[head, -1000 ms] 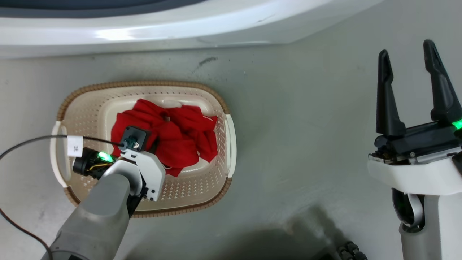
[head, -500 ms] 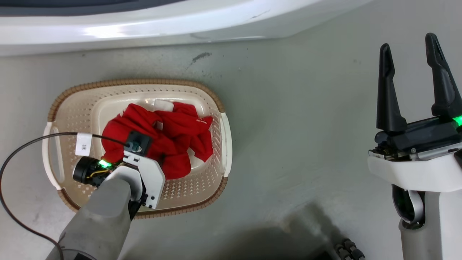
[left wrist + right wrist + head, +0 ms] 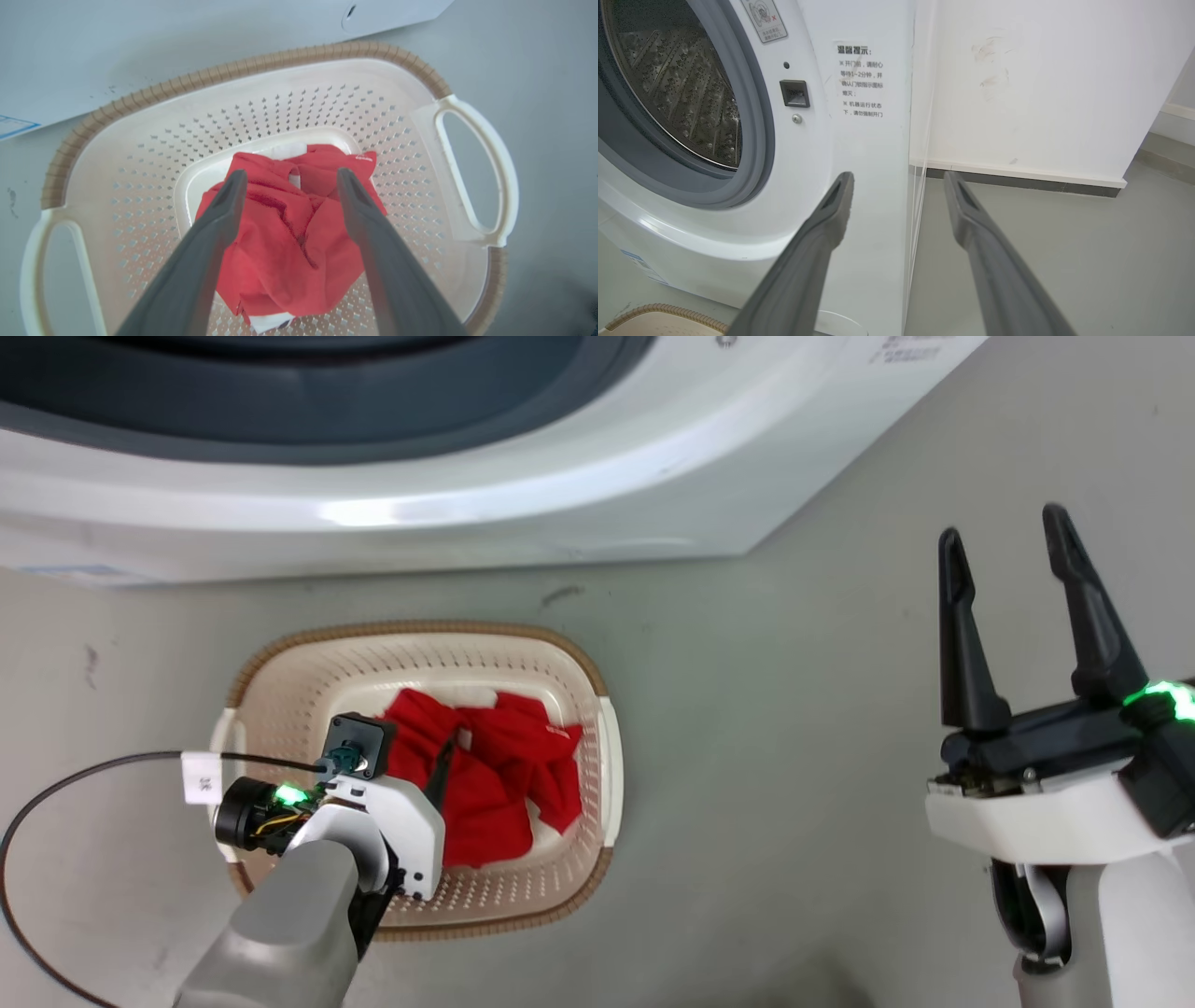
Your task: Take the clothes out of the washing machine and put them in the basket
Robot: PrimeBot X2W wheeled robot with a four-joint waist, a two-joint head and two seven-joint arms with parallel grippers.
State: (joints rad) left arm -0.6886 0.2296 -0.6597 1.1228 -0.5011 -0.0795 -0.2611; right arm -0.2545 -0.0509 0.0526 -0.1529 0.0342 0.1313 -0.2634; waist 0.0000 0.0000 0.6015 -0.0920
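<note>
The clothes (image 3: 289, 233) lie as a crumpled red heap with bits of white trim on the floor of the basket (image 3: 261, 63), a cream perforated tub with a brown rim. My left gripper (image 3: 292, 175) hangs open just above the heap, one finger on each side and nothing held. The head view shows the clothes (image 3: 499, 775) in the basket (image 3: 579, 663) beside my left wrist (image 3: 383, 803). The washing machine (image 3: 467, 495) stands behind, its steel drum (image 3: 682, 79) visible through the open front. Off to the right my right gripper (image 3: 1004, 527) is open and empty, pointing at the machine's front corner (image 3: 859, 140).
A black cable (image 3: 84, 784) loops from my left wrist over the basket's left handle (image 3: 222, 747). Grey floor (image 3: 766, 784) stretches right of the basket. A white wall (image 3: 1041, 84) with a dark skirting strip runs beside the machine.
The head camera has tilted up, bringing more of the machine into view. My left gripper has risen off the red heap, which has settled lower in the basket. The right gripper stays open.
</note>
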